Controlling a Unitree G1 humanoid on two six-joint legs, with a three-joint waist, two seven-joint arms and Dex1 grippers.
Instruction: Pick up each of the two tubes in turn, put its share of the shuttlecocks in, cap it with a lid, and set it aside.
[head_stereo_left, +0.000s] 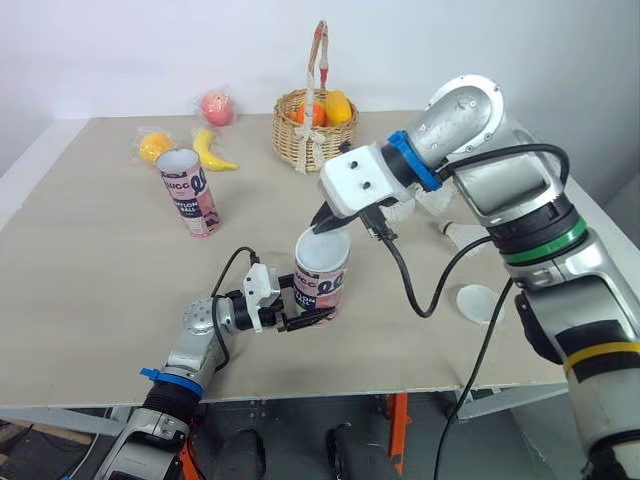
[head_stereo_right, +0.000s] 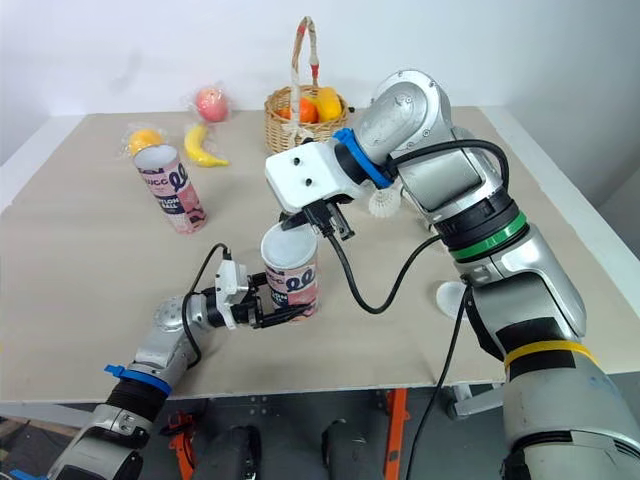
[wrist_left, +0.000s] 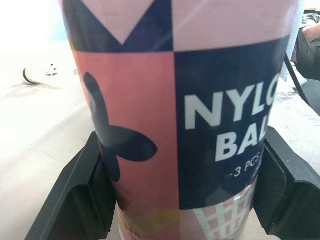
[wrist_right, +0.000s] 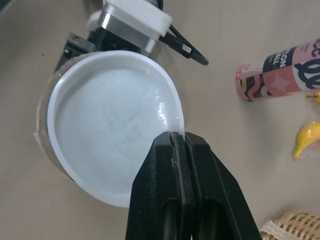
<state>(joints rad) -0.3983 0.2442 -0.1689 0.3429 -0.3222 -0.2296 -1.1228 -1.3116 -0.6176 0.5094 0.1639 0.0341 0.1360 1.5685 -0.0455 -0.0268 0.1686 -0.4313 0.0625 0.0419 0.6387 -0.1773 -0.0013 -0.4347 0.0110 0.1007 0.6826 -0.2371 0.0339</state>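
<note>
A pink and navy tube (head_stereo_left: 322, 285) stands upright near the table's front middle. My left gripper (head_stereo_left: 308, 318) is shut on its lower part, one finger (wrist_left: 80, 195) on each side. A white lid (wrist_right: 110, 125) lies over the tube's mouth, slightly off-centre. My right gripper (wrist_right: 181, 137) is shut on the lid's rim and comes down from above (head_stereo_left: 325, 222). I cannot tell whether the lid is pressed fully on. The second tube (head_stereo_left: 190, 192) stands open-topped at the back left. A shuttlecock (head_stereo_right: 385, 203) lies behind my right arm.
A second white lid (head_stereo_left: 478, 302) lies flat on the table at the right. A wicker basket (head_stereo_left: 305, 125) of fruit stands at the back centre. A banana (head_stereo_left: 212, 150), a bagged orange (head_stereo_left: 153, 146) and a bagged red fruit (head_stereo_left: 217, 106) lie at the back left.
</note>
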